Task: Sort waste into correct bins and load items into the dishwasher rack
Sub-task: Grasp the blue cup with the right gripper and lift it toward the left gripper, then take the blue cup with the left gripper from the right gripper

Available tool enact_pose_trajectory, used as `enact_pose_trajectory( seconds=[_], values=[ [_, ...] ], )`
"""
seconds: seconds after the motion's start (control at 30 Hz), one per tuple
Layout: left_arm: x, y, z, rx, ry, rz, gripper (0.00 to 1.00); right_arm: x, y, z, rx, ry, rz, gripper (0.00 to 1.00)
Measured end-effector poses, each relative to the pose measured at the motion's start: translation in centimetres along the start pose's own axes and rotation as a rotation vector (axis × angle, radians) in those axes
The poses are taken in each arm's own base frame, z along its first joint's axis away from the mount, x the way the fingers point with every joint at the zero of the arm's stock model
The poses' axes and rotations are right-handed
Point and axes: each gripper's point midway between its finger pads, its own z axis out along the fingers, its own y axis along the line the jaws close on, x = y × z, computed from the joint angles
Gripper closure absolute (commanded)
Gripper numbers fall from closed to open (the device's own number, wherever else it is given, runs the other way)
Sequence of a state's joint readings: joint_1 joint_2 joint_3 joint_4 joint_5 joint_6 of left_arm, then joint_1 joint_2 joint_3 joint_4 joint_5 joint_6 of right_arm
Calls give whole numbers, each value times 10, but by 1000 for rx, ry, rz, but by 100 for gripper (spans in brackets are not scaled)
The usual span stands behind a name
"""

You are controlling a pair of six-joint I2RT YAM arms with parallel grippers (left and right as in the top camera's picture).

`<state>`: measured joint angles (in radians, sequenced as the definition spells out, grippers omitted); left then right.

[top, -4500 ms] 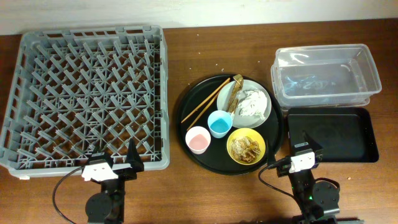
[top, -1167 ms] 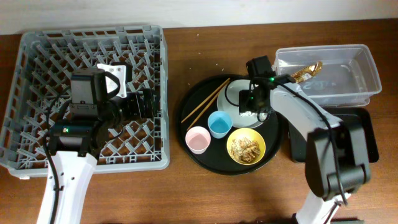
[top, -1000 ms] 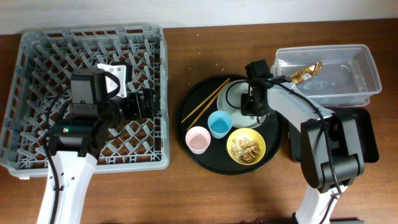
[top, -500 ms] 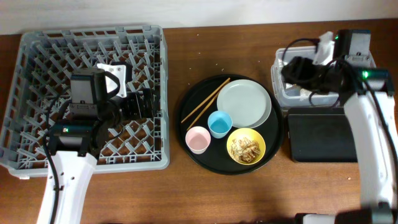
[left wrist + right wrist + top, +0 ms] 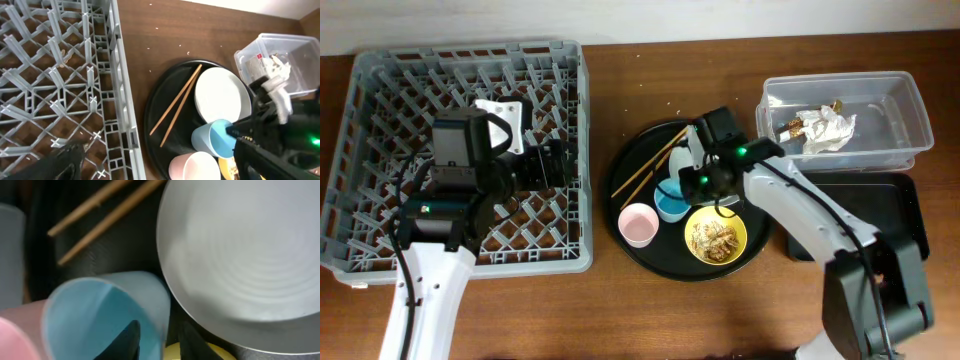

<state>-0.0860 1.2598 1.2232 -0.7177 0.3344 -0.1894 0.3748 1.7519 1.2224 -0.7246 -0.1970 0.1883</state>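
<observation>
Two waste pieces (image 5: 825, 130) in tub (image 5: 910, 100) — step: cup loading.
Right fingers (image 5: 131, 339) straddle rim of blue cup (image 5: 670, 200) on round tray (image 5: 620, 195), narrow, clamp unclear; left fingers (image 5: 67, 160) wide over rack (image 5: 470, 48). Next — pinch, lift to rack.

overhead: straight down, far, whole table (image 5: 650, 60).
left wrist: above dishwasher rack (image 5: 65, 75), facing 3 o'clock, mid-range.
right wrist: straight down, very close.
shared: light-blue cup (image 5: 212, 141), chopsticks (image 5: 177, 106), plate (image 5: 222, 95).
</observation>
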Motion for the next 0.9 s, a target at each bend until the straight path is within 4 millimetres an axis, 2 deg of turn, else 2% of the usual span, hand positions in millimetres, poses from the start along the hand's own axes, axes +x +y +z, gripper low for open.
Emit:
enact_pose_trajectory(
  seconds=[0.03, 0.1, 0.13, 0.17, 0.2, 0.23, 0.27, 0.3, 0.33, 0.4, 0.47, 0.5, 0.57, 0.6, 0.63, 0.67, 0.8, 0.83, 0.87, 0.9],
  values=[
    [-3, 3, -2, 14, -7, -44, 5, 3, -1, 2, 0, 13, 6, 94],
    [-22, 2, -14, 152, -69, -99, 5, 4, 0, 2, -7, 20, 17, 96],
    [-36, 9, -33, 274, -117, -145, 5, 5, -2, -5, -30, 23, 37, 96],
    [-38, 6, -42, 345, -120, -158, 5, 0, -3, -18, -53, 4, 46, 96],
    [-40, -3, -59, 489, -124, -169, 5, -18, 2, -51, -114, -78, 38, 96],
    [-39, -10, -66, 548, -120, -165, 5, -34, 5, -81, -161, -161, 31, 96],
    [-37, -21, -71, 618, -106, -152, 5, -61, 22, -147, -298, -349, -26, 96],
    [-31, -47, -79, 744, -66, -121, 6, -70, 36, -197, -373, -474, -92, 96],
    [-28, -64, -85, 824, -49, -83, 16, -69, 80, -247, -576, -594, -282, 96],
    [-22, -97, -98, 982, -26, 28, 16, -48, 133, -287, -864, -641, -534, 96],
    [-10, -121, -105, 1084, 29, 68, 17, -31, 158, -293, -1008, -602, -637, 96],
    [-2, -137, -109, 1142, 64, 100, 17, -28, 167, -288, -1046, -576, -658, 96],
    [5, -153, -113, 1194, 84, 155, 15, -27, 175, -279, -1083, -545, -674, 96],
    [7, -156, -113, 1202, 91, 160, 13, -28, 176, -278, -1087, -544, -679, 96],
    [7, -157, -113, 1206, 93, 163, 18, -30, 176, -276, -1088, -546, -681, 96],
    [7, -158, -113, 1206, 93, 163, 32, -31, 177, -277, -1090, -560, -698, 96],
    [10, -162, -117, 1232, 105, 175, 34, -34, 185, -283, -1091, -610, -758, 96],
    [10, -162, -117, 1232, 106, 174, 24, -35, 186, -282, -1083, -613, -758, 96],
    [10, -162, -117, 1231, 106, 172, 2, -36, 187, -280, -1075, -616, -756, 96],
    [10, -162, -117, 1228, 107, 169, 1, -36, 190, -280, -1074, -614, -756, 96]
  ],
)
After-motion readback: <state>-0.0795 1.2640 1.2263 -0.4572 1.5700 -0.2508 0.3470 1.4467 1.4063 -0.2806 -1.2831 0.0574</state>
